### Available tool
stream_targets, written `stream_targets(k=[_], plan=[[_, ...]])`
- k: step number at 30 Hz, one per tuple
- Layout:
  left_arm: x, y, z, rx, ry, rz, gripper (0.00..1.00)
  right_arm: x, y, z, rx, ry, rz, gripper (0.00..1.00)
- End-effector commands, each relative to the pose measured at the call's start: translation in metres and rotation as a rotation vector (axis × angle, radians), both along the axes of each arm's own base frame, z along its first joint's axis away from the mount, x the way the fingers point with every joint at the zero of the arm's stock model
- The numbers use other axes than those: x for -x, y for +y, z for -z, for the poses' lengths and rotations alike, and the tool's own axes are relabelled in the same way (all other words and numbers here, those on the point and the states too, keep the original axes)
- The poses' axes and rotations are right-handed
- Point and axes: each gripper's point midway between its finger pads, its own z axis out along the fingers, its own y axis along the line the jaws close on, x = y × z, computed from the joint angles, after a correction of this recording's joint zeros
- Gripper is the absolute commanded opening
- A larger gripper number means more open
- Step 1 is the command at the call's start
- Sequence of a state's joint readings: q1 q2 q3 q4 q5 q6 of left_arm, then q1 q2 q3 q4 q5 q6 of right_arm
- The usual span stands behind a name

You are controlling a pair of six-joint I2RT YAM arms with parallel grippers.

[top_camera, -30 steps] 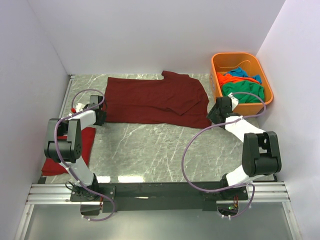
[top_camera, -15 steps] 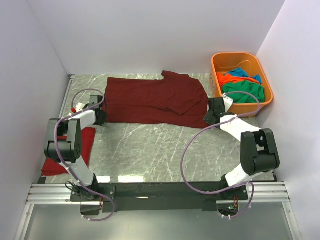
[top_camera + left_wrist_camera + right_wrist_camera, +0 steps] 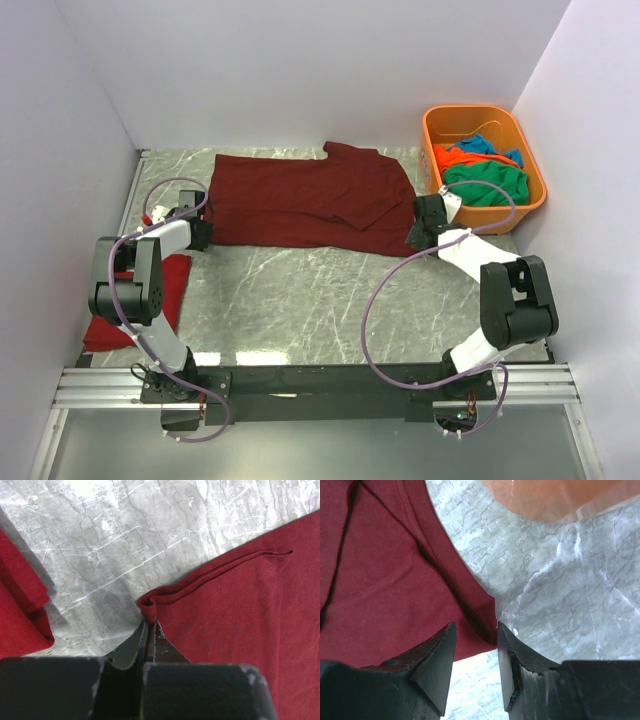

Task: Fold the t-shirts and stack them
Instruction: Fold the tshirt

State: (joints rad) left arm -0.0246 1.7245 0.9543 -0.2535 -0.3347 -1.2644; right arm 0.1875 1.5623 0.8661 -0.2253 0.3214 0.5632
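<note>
orange tub (image 3: 432,128) holding green, orange, blue t-shirts (image 3: 487,181), left hand (image 3: 150,623) pinching maroon t-shirt (image 3: 300,198), right hand (image 3: 475,632) half-open

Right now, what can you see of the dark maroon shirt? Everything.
The maroon shirt is plain soft cloth, spread nearly flat across the far half of the grey marbled table, its right part doubled over in a diagonal fold. The left gripper is shut on its near left corner; the right gripper stands open astride its near right corner.
</note>
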Motion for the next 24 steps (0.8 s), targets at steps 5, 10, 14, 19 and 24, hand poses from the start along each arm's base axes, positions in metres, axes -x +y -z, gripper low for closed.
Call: stream_targets(k=[5, 10, 14, 19, 24], plan=[[-0.013, -0.001, -0.015, 0.006, -0.035, 0.018, 0.01, 0.032, 0.014, 0.030, -0.029, 0.190, -0.080, 0.42], [-0.012, -0.001, -0.013, 0.010, -0.032, 0.017, 0.01, 0.031, 0.019, 0.032, -0.049, 0.200, -0.099, 0.32], [-0.012, -0.001, -0.014, 0.009, -0.031, 0.020, 0.01, 0.030, 0.020, 0.033, -0.048, 0.208, -0.108, 0.31], [-0.014, -0.001, -0.015, 0.011, -0.036, 0.023, 0.01, 0.032, 0.023, 0.033, -0.024, 0.231, -0.125, 0.35], [-0.014, -0.002, -0.014, 0.017, -0.035, 0.026, 0.01, 0.032, 0.026, 0.034, -0.010, 0.254, -0.133, 0.38]])
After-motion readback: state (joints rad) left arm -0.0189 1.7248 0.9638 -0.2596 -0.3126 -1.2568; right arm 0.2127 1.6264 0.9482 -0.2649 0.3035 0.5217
